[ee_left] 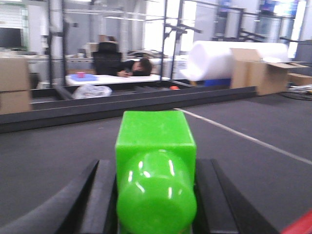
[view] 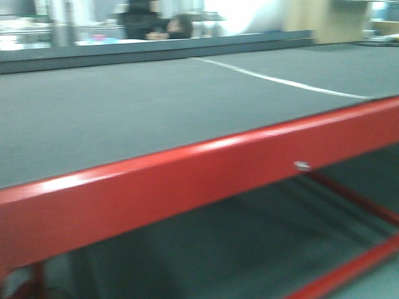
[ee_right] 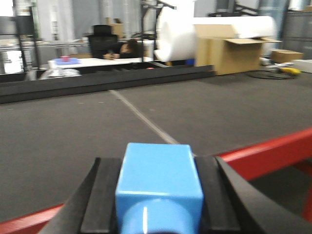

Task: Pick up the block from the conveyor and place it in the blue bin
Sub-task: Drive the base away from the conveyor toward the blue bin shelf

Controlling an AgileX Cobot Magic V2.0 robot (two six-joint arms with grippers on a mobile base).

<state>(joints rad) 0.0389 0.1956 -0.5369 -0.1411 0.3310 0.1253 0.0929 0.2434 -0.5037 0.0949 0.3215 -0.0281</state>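
The conveyor (view: 124, 118) fills my front view, which is blurred: a wide dark grey belt with a thin white line (view: 280, 80) slanting across its far right part and a red frame (view: 187, 180) along the near edge. Beyond the belt's far edge the left wrist view shows a workshop with a big white roll (ee_left: 229, 58), an open cardboard box (ee_left: 265, 73) and a person (ee_left: 139, 67) slumped over a white desk (ee_left: 112, 78). My left tool (ee_left: 156, 195) is clenched on a green block (ee_left: 156, 141), its black fingers (ee_left: 100, 195) pressed against both sides, out over the belt with the near edge just showing at lower right. My right tool (ee_right: 158, 195) is clamped on a blue block (ee_right: 158, 170) in the same way, at the near edge, where the block hides a stretch of the frame. Both blocks are cut off at the bottom of their views, so I cannot tell whether either touches the belt.
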